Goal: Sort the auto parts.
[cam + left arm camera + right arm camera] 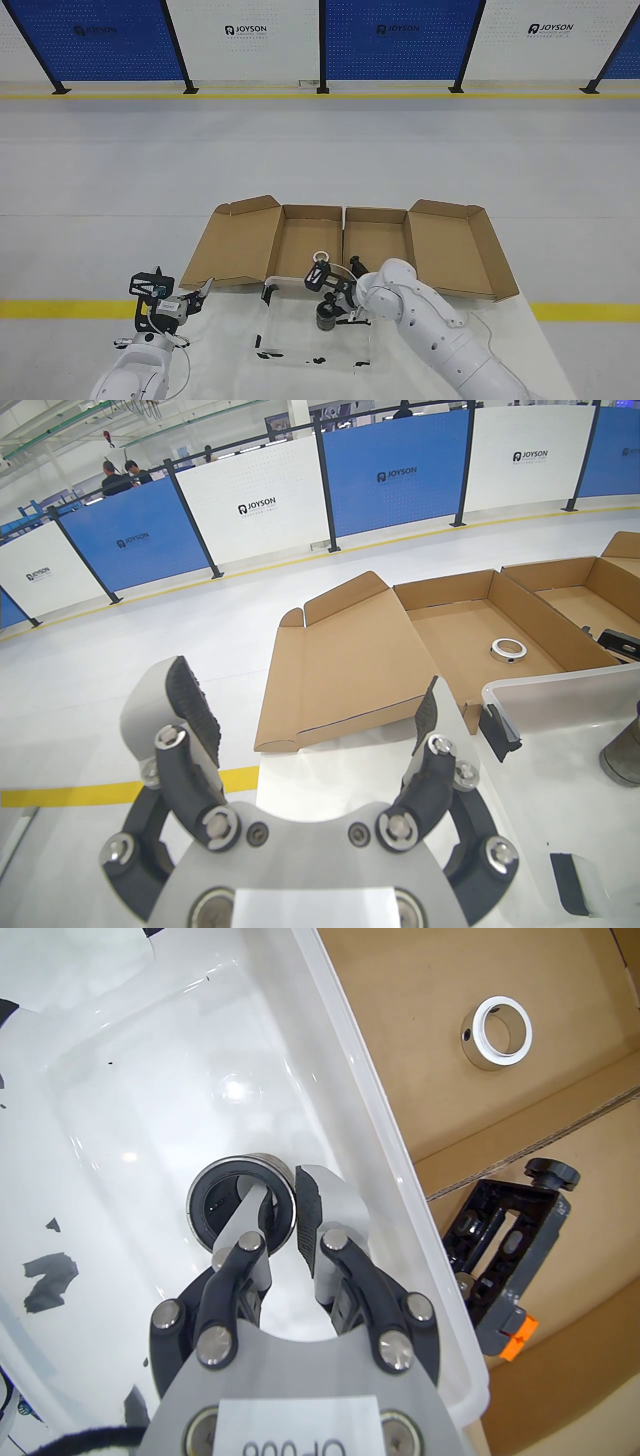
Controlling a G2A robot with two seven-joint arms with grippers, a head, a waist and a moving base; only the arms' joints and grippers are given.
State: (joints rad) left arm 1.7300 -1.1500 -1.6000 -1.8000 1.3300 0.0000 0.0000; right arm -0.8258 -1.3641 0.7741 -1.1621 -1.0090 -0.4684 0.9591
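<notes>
On the white desk (228,362) two open cardboard boxes stand side by side at the far edge, the left box (295,240) and the right box (375,240). A clear bin (370,1093) sits just in front of them. The left claw (307,680) hangs spread apart and empty beside the bin. The right claw (277,1188) is down in the bin, pinched on the wall of a dark round bearing (200,1208), one finger in its bore and one outside. A black bracket (505,1253) lies in the right box and a silver ring (472,1040) in the left. The step looks like the pick-up; next the bearing likely needs lifting straight above the bin wall, then carrying to a box, probably the ring's
</notes>
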